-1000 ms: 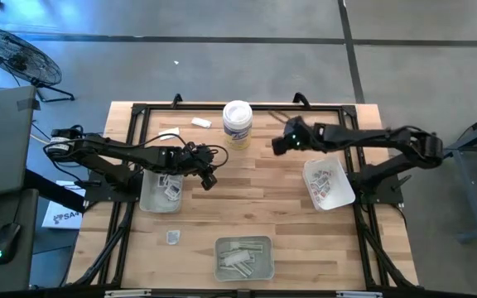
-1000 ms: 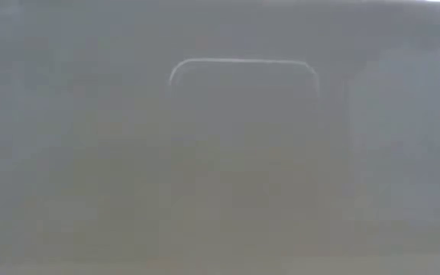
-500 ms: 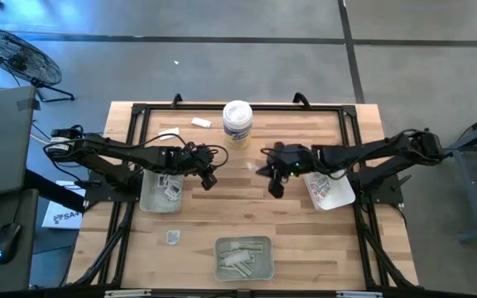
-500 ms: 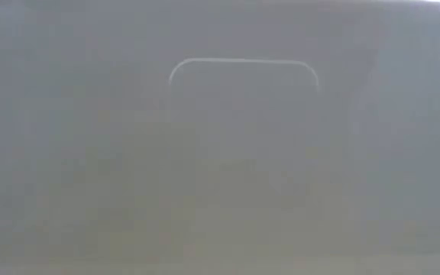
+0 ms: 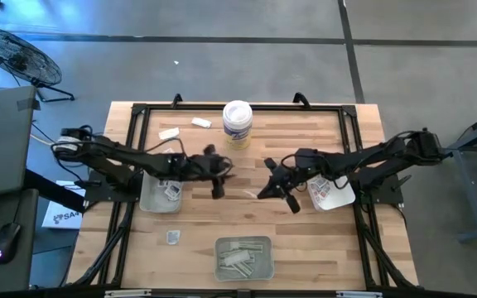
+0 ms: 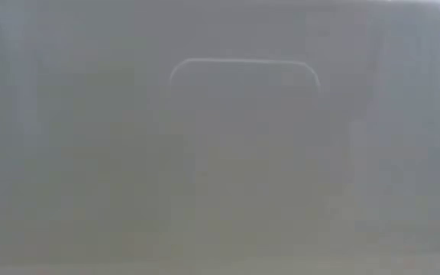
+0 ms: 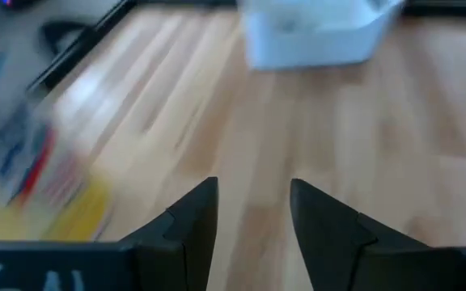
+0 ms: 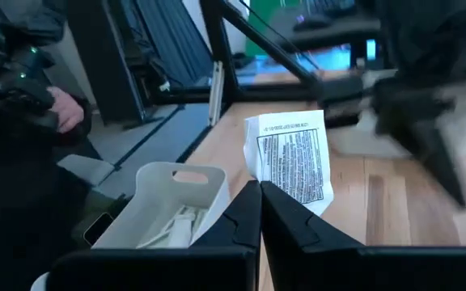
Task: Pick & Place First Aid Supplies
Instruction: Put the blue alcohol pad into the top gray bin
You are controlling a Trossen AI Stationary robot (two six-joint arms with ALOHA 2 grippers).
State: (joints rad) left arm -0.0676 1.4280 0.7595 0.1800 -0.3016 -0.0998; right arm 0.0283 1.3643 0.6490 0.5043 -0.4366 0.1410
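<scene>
Nearest you on the surface sits a translucent tray at the front edge, with pale strip wrappers lying in it. Just to its left, a lone small packet lies flat on the wood.

Further in, your right hand hangs over the middle of the surface, fingers pressed together on a white packet with black print; in its wrist view the packet stands up from the fingertips. Behind that arm, the right tray holds white packets with red and blue print. Your left hand is just to the left of centre, near the other one but apart from it. Its fingers stand parted with nothing between them, only bare wood beyond. The left tray lies partly under that arm, with a few packets in it.

At the far edge stands a white tub with a yellowish label, and left of it two more packets lie loose on the wood.

The low view shows only grey haze.
</scene>
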